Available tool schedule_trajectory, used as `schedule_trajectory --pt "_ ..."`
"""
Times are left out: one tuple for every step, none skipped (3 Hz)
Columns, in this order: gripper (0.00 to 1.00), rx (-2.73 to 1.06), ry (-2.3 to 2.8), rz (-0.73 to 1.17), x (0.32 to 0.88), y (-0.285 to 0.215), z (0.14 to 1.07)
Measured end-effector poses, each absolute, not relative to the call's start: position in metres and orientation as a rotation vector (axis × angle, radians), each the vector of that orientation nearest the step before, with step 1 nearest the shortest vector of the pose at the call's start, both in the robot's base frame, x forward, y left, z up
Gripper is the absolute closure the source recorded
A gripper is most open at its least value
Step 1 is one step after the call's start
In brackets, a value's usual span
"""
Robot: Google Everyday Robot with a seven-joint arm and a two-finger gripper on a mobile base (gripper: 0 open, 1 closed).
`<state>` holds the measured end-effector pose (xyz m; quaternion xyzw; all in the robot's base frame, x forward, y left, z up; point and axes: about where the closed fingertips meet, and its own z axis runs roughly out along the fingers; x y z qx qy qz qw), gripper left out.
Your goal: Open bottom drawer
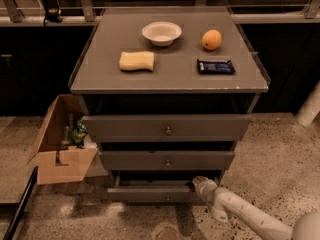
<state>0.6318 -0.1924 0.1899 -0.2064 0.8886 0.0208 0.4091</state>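
The grey cabinet has three drawer fronts. The bottom drawer is the slimmest, with a small round knob at its centre. It stands pulled out a little from the cabinet, with a dark gap above it. My gripper is at the right end of this drawer's top edge, at the end of the white arm that comes in from the lower right. The two drawers above, the mid one and the top one, sit further back.
On the cabinet top lie a white bowl, an orange, a yellow sponge and a dark snack packet. An open cardboard box with items stands on the floor at the left. A white post stands at the right.
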Motion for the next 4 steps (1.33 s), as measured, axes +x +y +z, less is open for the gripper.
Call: schedule_trajectory --pt "1.0 -0.595 2.331 0.099 0.617 -0.191 0.167" --pt "1.0 -0.598 2.336 0.101 0.617 -0.191 0.171" --pt "1.0 -0.598 2.336 0.101 0.617 -0.191 0.174" --pt "1.0 -0.6 2.36 0.118 0.604 -0.198 0.169"
